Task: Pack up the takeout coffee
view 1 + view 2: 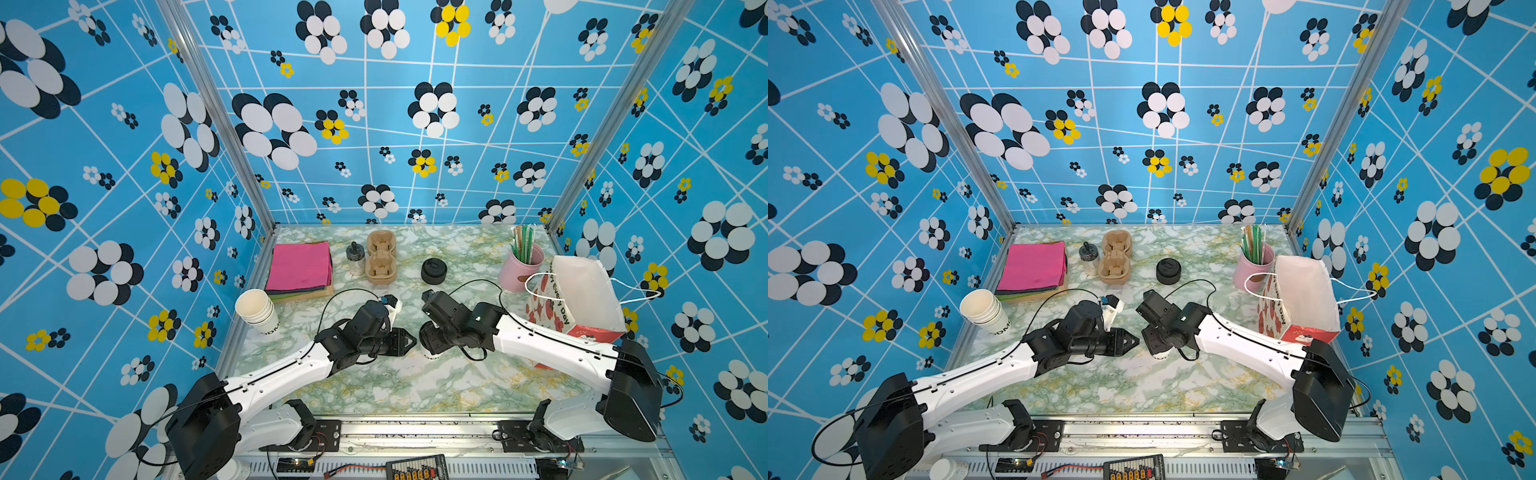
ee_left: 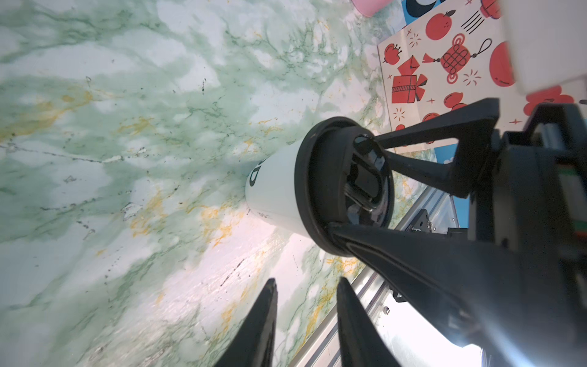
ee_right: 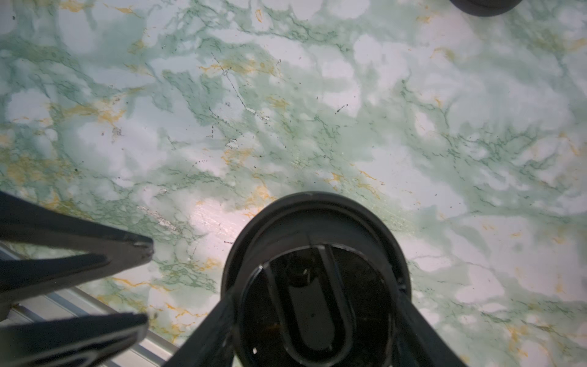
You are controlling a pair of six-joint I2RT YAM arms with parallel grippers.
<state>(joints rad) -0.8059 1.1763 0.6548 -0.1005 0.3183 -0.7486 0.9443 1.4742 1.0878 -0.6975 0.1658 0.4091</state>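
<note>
**Bench tally, one pass**

- Takeout coffee cup (image 2: 273, 193), white: one, with one black sip lid (image 2: 317, 190) on it.
- Lidless paper cups (image 1: 255, 309): one nested stack. About four rims show; the exact count is unclear.
- Loose black lids (image 1: 433, 271): one squat stack. The number inside cannot be told.
- Cardboard cup carriers (image 1: 380, 257): one pile, two wells showing.
- Glass shaker (image 1: 355, 258), dark top: one.
- Pink holder (image 1: 519, 272): one. Its straws (image 1: 521, 243) are too bunched to count.
- Printed paper bag (image 1: 577, 291): one.
- Napkins (image 1: 299, 266): one pile, pink on top.
- Grippers: two, the left gripper (image 2: 306, 282) and the right gripper (image 3: 314, 302), two fingers each.
</note>
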